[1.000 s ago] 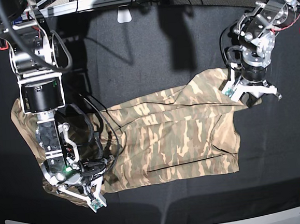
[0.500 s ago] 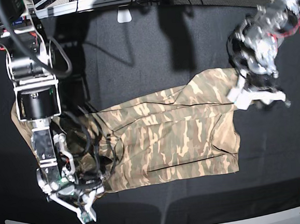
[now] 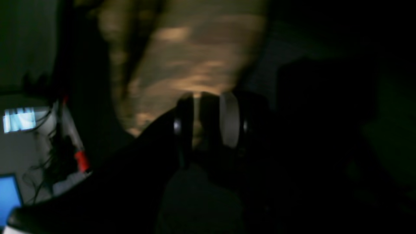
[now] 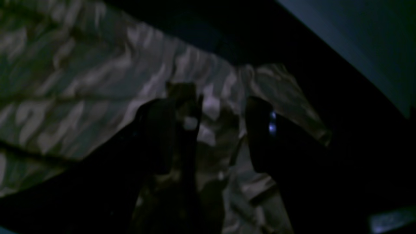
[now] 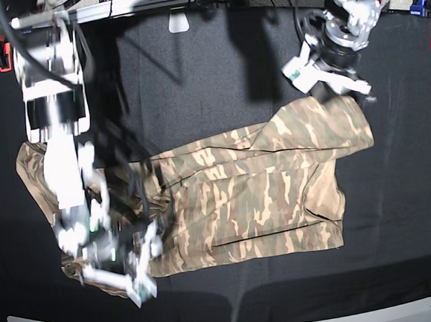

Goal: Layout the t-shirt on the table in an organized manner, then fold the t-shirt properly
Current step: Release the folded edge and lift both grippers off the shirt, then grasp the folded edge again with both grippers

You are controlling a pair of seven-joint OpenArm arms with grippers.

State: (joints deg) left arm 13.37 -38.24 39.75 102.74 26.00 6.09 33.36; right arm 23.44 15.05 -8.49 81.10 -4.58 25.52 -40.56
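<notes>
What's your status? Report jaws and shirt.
Right gripper jaws open over bunched hem. Left gripper above far corner, jaws unclear. T-shirt partly spread on the table, creased. Nothing in the way.

The camouflage t-shirt [image 5: 255,191] lies spread across the middle of the black bench [image 5: 193,66], tan and olive streaked with cream. Its right part lies fairly flat with long creases; its left end is bunched and rumpled under an arm.

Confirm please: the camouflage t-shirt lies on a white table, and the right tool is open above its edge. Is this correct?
Not quite. The table is black, not white, as the base view shows. The t-shirt does lie on it, and the right tool is open above its edge.
</notes>
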